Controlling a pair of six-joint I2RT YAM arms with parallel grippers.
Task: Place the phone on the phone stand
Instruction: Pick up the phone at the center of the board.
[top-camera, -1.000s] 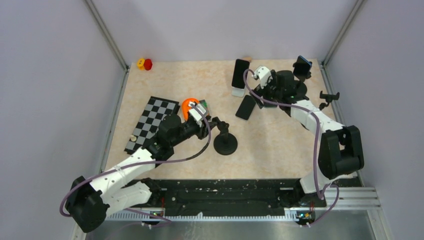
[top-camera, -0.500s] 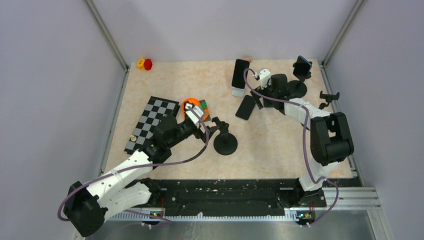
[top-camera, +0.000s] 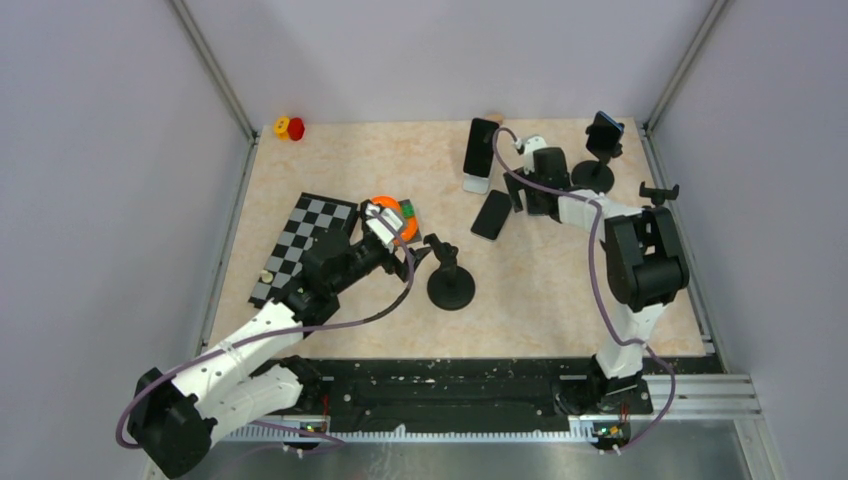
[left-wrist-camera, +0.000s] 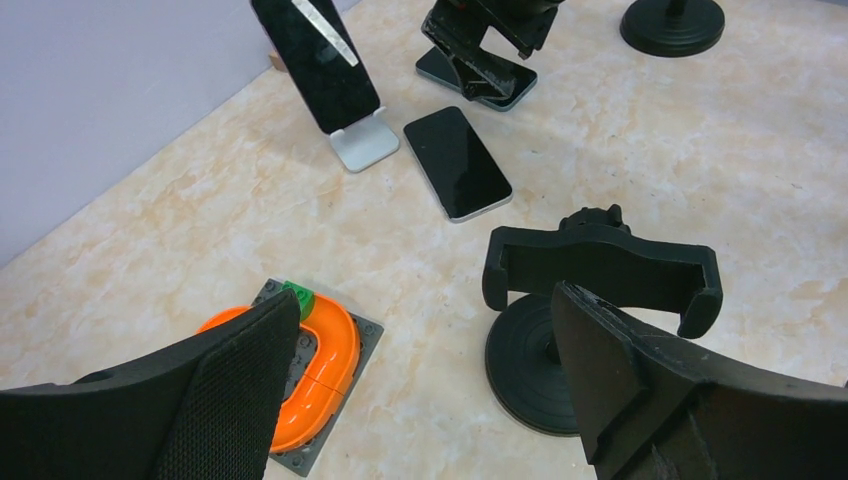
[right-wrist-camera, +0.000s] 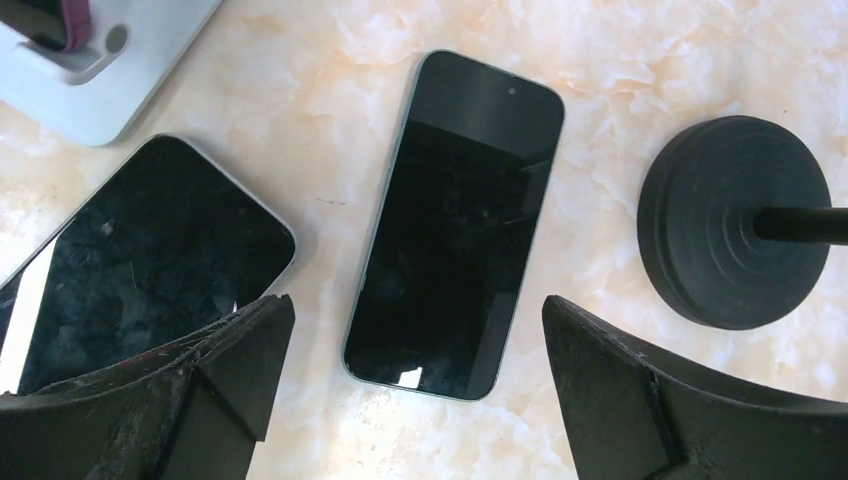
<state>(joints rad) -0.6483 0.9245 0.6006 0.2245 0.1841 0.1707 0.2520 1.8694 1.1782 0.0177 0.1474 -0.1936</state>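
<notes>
I had the right claw (right-wrist-camera: 415, 340) released above the phone (right-wrist-camera: 455, 225) lying flat at the far right, the left claw (left-wrist-camera: 425, 330) released near the empty stand (left-wrist-camera: 600, 270); pickup and placing remained.

A: Illumination?
B: Bright, diffuse, from above; soft short shadows on the table (top-camera: 360, 160).
A: Defects?
B: Glare streak on the propped phone (left-wrist-camera: 315, 55); pale reflection on a flat phone (right-wrist-camera: 150, 250); otherwise sharp, no motion blur.

Black phone (right-wrist-camera: 455, 225), black stand (left-wrist-camera: 600, 265), orange arch (left-wrist-camera: 340, 350), black-and-white chequered board (top-camera: 305, 225), beige marbled table (top-camera: 400, 160).
</notes>
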